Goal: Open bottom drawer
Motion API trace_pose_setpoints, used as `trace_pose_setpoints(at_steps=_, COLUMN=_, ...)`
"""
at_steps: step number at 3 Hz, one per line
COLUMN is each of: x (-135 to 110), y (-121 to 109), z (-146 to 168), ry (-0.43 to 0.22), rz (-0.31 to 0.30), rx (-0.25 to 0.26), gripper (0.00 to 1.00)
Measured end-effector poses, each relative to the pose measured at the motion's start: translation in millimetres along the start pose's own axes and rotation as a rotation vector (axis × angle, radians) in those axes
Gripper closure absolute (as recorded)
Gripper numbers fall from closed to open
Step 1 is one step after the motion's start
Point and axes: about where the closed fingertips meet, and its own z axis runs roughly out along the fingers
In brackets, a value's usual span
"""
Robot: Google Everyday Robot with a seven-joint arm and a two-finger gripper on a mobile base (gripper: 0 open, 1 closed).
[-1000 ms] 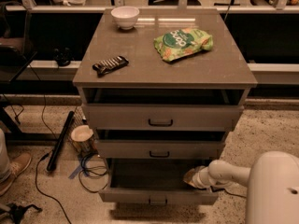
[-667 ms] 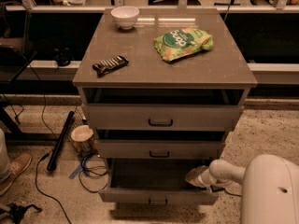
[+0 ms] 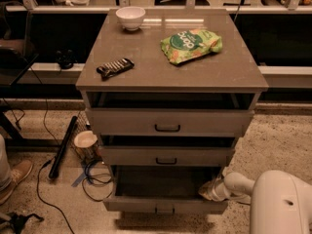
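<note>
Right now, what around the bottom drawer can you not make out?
Gripper at the bottom drawer's right front corner, camera view: whether it touches the drawer; its tip merges with the drawer's side.
Drawer's inside, camera view: contents lost in shadow.
Arm, camera view: cut off by the lower edge.

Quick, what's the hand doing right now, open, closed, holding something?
Hand: at the right end of the pulled-out bottom drawer; closed; whether it is holding anything cannot be told.
</note>
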Motion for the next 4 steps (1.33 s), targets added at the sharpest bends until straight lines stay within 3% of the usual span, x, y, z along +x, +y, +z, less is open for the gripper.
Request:
trace_pose_setpoints(at_steps=1, x=16.0, y=18.8, z=1.6, ry=0.017, rz=0.045, rx=-0.019, gripper=1.00)
trace_pose_setpoints(at_steps=2, x=19.7, y=27.1, z=0.0, ry=0.019, rz=0.063, rx=-0.024, gripper=1.00)
trace_pose_setpoints(at_steps=3, x=25.5, y=59.4, z=-1.9, ry=0.027, rz=0.093, rx=-0.059, gripper=1.00)
trace_pose_setpoints(at_steps=4, x=24.8, y=68.7, z=-2.9, ry=0.030, rz=0.101, rx=-0.070, gripper=1.00)
